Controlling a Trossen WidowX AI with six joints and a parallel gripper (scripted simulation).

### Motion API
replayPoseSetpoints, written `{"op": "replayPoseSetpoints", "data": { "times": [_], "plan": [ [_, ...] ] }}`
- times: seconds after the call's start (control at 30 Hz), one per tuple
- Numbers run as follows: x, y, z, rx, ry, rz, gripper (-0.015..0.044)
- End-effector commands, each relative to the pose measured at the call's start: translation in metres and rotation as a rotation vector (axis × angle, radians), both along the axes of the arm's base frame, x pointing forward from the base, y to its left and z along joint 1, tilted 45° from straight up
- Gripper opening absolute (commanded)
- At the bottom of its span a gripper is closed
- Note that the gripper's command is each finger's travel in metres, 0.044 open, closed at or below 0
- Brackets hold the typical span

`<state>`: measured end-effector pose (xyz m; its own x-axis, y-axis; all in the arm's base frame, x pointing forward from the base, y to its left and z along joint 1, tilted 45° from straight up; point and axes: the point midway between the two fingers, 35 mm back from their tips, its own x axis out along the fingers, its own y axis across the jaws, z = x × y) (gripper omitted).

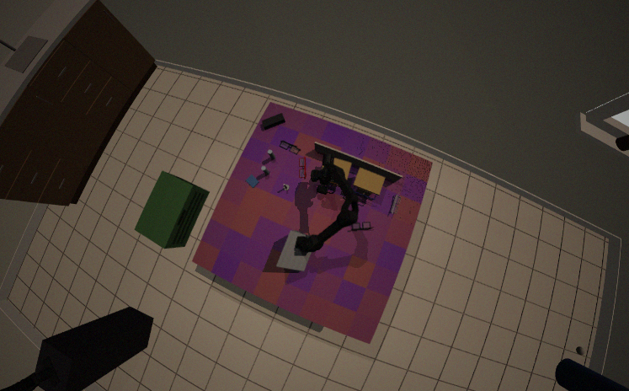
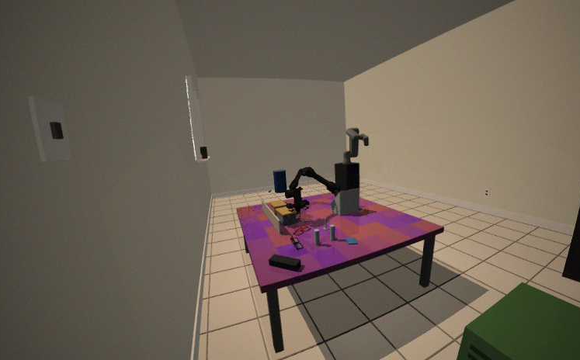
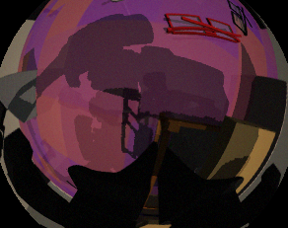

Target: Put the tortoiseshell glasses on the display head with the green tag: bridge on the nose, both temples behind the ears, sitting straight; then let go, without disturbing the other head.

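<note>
My gripper (image 1: 321, 184) (image 2: 299, 209) (image 3: 157, 146) is shut on the tortoiseshell glasses (image 3: 159, 134), a thin brown frame that shows between the dark fingers in the wrist view. It hangs low beside two yellow-topped display heads, one nearer to it (image 1: 342, 167) (image 2: 278, 204) and one further off (image 1: 370, 179) (image 2: 287, 211), in front of a backboard (image 1: 355, 159). The near head's tan side (image 3: 223, 157) fills the lower right of the wrist view. The green tag is too small to see, so I cannot tell which head bears it.
Red glasses (image 1: 301, 167) (image 2: 301, 230) (image 3: 202, 26) and dark glasses (image 1: 289, 145) (image 2: 296, 242) lie left of the heads. Another pair (image 1: 362, 226) lies by the arm. Two grey cylinders (image 1: 269, 154) (image 1: 263, 169), a blue pad (image 1: 252, 180), a black case (image 1: 273, 121) (image 2: 284, 262) and the arm's grey base (image 1: 293, 254) stand on the table.
</note>
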<state>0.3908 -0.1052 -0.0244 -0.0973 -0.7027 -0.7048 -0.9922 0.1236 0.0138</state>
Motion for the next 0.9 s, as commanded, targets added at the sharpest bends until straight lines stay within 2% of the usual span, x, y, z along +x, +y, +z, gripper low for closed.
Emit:
{"op": "replayPoseSetpoints", "data": {
  "times": [0.0, 0.33, 0.47, 0.73, 0.87],
  "plan": [
    [0.000, -0.001, 0.000, -0.004, 0.001, 0.003, 0.0000],
    [0.000, -0.004, -0.003, -0.004, 0.001, 0.003, 0.0000],
    [0.000, -0.003, -0.003, 0.000, 0.000, 0.000, 0.0105],
    [0.000, -0.003, -0.003, 0.000, 0.000, 0.000, 0.0107],
    [0.002, 0.014, 0.014, 0.008, 0.004, -0.004, 0.0107]
  ]
}}
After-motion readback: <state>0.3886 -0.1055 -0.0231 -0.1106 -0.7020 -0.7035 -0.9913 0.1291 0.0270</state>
